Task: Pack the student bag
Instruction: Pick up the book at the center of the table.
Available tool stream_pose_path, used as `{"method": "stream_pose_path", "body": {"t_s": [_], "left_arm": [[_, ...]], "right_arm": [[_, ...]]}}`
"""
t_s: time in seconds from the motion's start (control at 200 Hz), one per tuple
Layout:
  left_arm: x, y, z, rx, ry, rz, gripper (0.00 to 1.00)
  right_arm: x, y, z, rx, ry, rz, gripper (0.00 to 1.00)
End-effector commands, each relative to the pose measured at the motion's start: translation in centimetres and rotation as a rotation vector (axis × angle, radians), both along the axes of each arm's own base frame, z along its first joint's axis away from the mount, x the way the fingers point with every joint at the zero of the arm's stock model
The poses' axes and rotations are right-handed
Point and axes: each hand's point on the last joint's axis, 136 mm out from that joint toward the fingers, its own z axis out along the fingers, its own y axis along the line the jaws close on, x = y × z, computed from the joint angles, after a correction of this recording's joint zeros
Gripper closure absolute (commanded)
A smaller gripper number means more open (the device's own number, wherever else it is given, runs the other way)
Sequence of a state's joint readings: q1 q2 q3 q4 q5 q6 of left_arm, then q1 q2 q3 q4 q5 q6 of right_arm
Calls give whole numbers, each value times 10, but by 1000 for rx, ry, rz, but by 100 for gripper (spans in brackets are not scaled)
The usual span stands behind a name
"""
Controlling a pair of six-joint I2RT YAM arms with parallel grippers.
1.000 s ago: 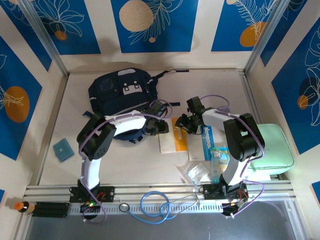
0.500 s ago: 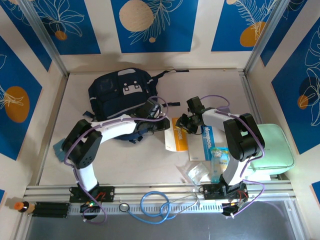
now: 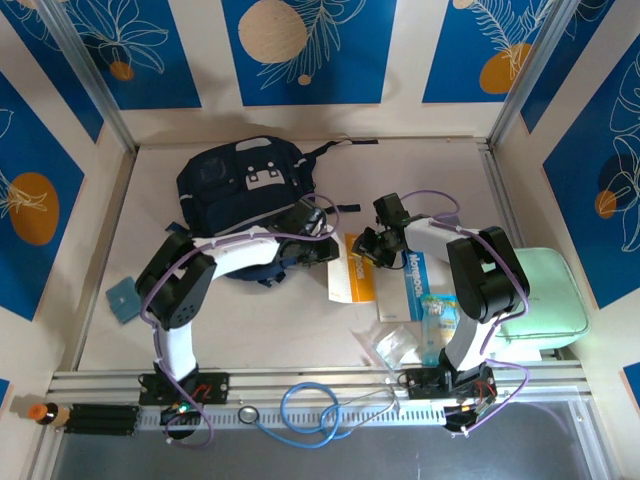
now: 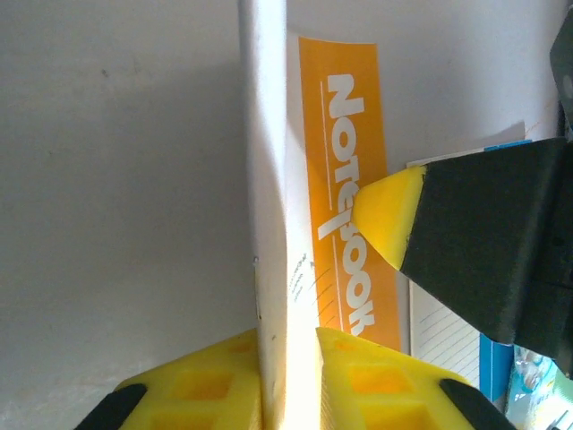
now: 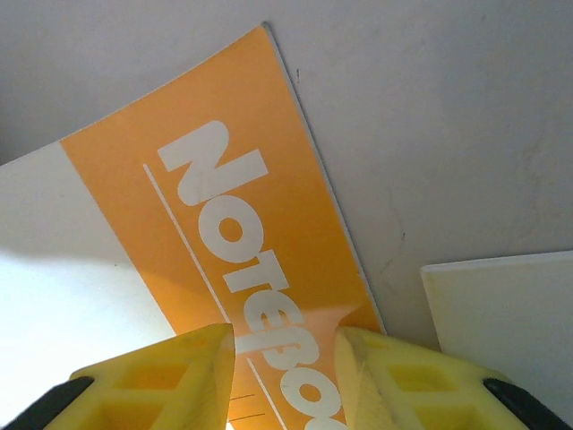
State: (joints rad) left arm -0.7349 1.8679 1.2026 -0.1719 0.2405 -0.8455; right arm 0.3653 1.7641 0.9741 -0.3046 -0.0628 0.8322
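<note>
The left claw (image 4: 288, 345) clamps the notebook (image 4: 345, 179) — right claw (image 5: 285, 345), jaws apart, steadies it — lift level toward the student bag (image 3: 235, 185).

Pale surface (image 3: 300, 320). Bag (image 3: 245, 180) lies flat, far left of centre. Small blue square (image 3: 125, 298) near the left edge, well apart from the bag. Orange notebook (image 3: 356, 272) at centre, white left side bent up off the surface, orange strip flat. Blue notebook (image 3: 413, 285) just beside it on the right. Clear packet (image 3: 390, 345) and clear blue pack (image 3: 437, 322) toward the front. Mint case (image 3: 540, 300) at the right edge.
</note>
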Motion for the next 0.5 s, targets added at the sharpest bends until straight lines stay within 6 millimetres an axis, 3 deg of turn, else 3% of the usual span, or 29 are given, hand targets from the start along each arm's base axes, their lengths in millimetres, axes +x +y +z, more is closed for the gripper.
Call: {"method": "stream_pose_path", "body": {"t_s": [0.0, 0.275, 0.395, 0.495], "left_arm": [[1, 0, 0, -15, 32, 10, 83], [7, 6, 6, 13, 10, 14, 100], [11, 12, 15, 18, -17, 17, 100], [20, 21, 33, 9, -63, 29, 100]], "right_arm": [[-22, -10, -26, -65, 98, -12, 63], [-17, -7, -16, -35, 54, -8, 62], [-9, -5, 4, 12, -35, -6, 58], [-1, -12, 24, 18, -93, -46, 47]]}}
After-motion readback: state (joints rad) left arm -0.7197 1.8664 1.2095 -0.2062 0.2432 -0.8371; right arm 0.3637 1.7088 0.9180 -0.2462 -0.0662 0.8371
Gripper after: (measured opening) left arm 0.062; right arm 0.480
